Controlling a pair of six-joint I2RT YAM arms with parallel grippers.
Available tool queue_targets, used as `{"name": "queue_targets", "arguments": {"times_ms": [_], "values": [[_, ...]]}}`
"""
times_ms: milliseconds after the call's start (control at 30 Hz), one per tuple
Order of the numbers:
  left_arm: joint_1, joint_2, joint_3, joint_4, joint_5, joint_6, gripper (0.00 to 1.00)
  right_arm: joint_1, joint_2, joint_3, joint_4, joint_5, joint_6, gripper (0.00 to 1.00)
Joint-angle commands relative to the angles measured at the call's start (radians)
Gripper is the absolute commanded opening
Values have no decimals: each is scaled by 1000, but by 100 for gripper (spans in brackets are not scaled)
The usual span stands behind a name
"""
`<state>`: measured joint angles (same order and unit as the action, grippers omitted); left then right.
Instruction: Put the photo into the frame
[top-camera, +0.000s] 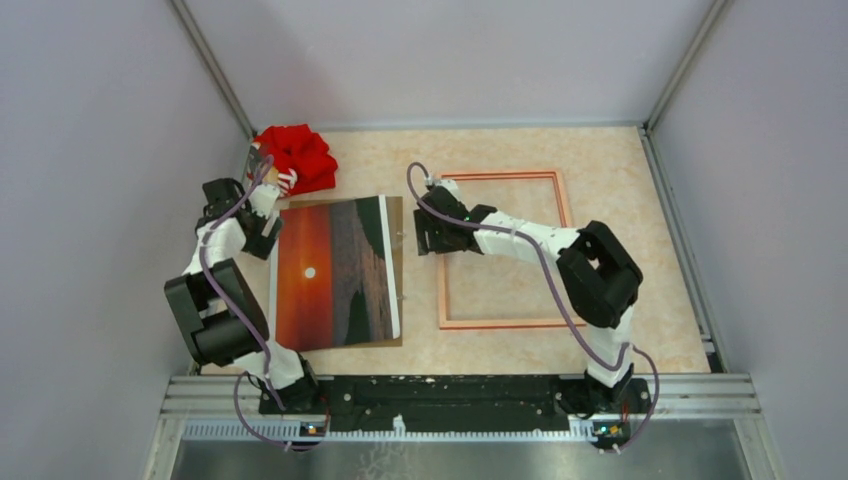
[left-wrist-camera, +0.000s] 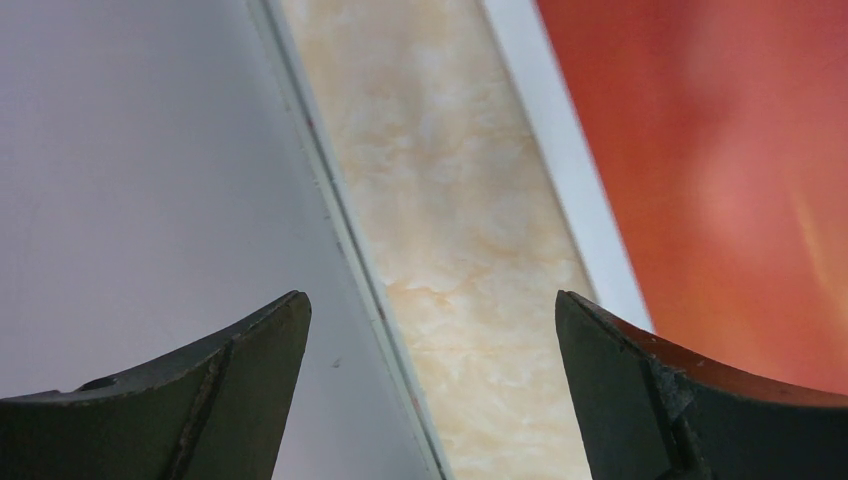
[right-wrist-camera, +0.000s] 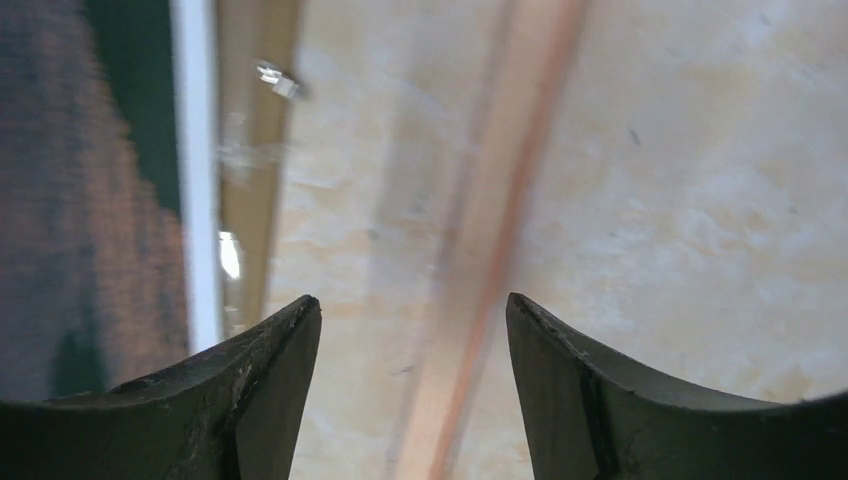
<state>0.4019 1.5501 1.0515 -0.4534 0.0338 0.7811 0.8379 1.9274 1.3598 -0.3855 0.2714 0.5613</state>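
The photo (top-camera: 335, 272) lies flat on the surface (top-camera: 500, 150), picture side up, its red-orange sunset and small white sun towards its left half and the dark bands towards its right. It rests on a brown board (top-camera: 396, 215) that shows only as a narrow strip along the photo's far, right and near edges. The frame (top-camera: 500, 323) lies flat just to the right of the photo, apart from it, showing a pale orange-wood colour, with bare surface inside it. The left hand (top-camera: 262, 225) hangs at the photo's far left corner. In the left wrist view, this hand (left-wrist-camera: 430, 300) has its two fingers spread wide with nothing between them, over the strip of surface (left-wrist-camera: 440, 200) that runs between the photo's white border (left-wrist-camera: 560, 150) and the grey wall (left-wrist-camera: 130, 150). The right hand (top-camera: 430, 235) is just right of the photo's far right corner, above the frame's nearest side rail. In the right wrist view, that hand (right-wrist-camera: 412, 300) has its fingers apart and clamped on nothing. The blurred rail (right-wrist-camera: 500, 200) runs beneath the gap, and whether a finger touches it cannot be told. A crumpled red cloth (top-camera: 297, 157) lies beyond the photo's far left corner.
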Motion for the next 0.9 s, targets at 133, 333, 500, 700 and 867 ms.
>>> {"name": "queue_targets", "arguments": {"times_ms": [133,333,500,700,867], "values": [[32,99,-36,213,-130,67,98,-45,77,281,37,-425,-36,67],[32,166,-20,200,-89,7,91,-98,208,355,99,-577,39,57],[32,199,-37,194,-15,-21,85,-107,267,374,134,-625,69,54],[32,245,-23,188,11,-40,81,-114,336,392,158,-662,95,51],[32,255,-31,187,23,-40,79,-115,369,372,203,-695,134,49]]}}
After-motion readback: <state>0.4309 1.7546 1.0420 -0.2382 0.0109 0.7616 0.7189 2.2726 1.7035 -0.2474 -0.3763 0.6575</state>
